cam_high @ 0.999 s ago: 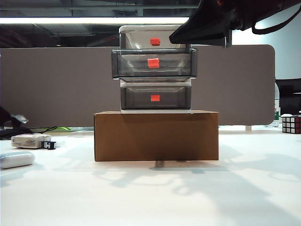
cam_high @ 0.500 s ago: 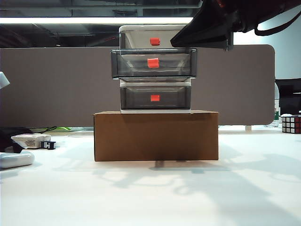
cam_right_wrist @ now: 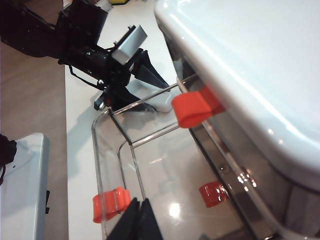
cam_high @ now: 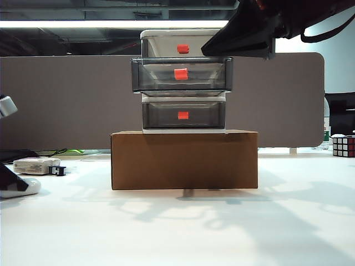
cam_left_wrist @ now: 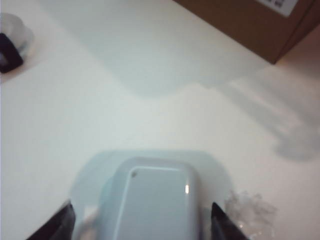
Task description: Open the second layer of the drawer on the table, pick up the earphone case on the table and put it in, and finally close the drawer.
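While the second layer (cam_high: 182, 75) of the drawer (cam_high: 183, 80) stands pulled out toward the camera, you can see in the exterior view that the top and bottom tiers stay flush in the white frame. The drawer sits on a brown cardboard box (cam_high: 184, 159), which rests on the white tabletop (cam_high: 222, 227).

You find the earphone case (cam_left_wrist: 152, 202) lying flat on the tabletop at the far left edge of the exterior view, well apart from the cardboard box. In the left wrist view the left end effector (cam_left_wrist: 142, 222) is spread wide, with one dark finger on each side of the case. I cannot tell if the fingers already touch it; the case is on the tabletop and not lifted. In the exterior view a dark finger of this end effector covers part of the case.

Behind the case you see a flat white boxy item (cam_high: 36, 165) with a small dark plug (cam_high: 57, 170), just beside each other.

The right end effector (cam_right_wrist: 140, 220) is up at the drawer, near the orange-red tab of the second layer (cam_right_wrist: 111, 205). Its two dark fingertips are pressed together and hold nothing. In the exterior view the right arm (cam_high: 260, 27) hangs dark at the upper right, beside the top tier.

A colour cube (cam_high: 344, 146) stands at the far right edge of the tabletop.
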### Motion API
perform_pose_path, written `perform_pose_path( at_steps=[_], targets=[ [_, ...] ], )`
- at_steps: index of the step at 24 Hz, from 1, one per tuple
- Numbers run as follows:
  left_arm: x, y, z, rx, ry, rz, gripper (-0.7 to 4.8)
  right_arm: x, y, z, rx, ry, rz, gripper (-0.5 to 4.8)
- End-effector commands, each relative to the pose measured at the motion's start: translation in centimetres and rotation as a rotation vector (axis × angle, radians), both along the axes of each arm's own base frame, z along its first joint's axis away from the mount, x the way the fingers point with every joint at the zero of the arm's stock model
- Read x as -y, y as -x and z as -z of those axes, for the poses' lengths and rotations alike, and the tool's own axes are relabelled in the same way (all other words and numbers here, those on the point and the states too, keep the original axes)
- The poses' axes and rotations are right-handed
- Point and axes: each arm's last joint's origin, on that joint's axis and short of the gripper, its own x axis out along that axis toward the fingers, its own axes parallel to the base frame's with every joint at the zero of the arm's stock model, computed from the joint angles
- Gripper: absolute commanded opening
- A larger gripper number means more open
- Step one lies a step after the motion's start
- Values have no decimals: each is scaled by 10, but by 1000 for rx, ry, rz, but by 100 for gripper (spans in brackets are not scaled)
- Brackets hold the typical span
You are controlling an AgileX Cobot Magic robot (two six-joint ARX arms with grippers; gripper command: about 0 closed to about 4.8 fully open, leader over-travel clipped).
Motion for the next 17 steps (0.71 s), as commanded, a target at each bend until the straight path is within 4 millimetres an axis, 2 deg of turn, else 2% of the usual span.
perform_pose_path(
  at_steps=[1, 5, 11, 14, 15, 17],
  targets=[
    [12, -2, 0, 22, -73, 39, 341, 0, 0, -2, 13, -6, -10, -5],
    [20, -4, 3, 17, -130, 28, 340, 0, 0, -2, 12, -6, -10, -5],
    [19, -4, 5, -5, -139, 13, 331, 0, 0, -2, 12, -6, -10, -5],
    [19, -3, 6, -11, -138, 14, 244, 0, 0, -2, 12, -6, -10, -5],
    [19, -3, 6, -18, -139, 16, 182, 0, 0, -2, 11, -6, -11, -5],
    [19, -1, 8, -26, -151, 32, 174, 0, 0, -2, 9, -5, -11, -5]
  ],
)
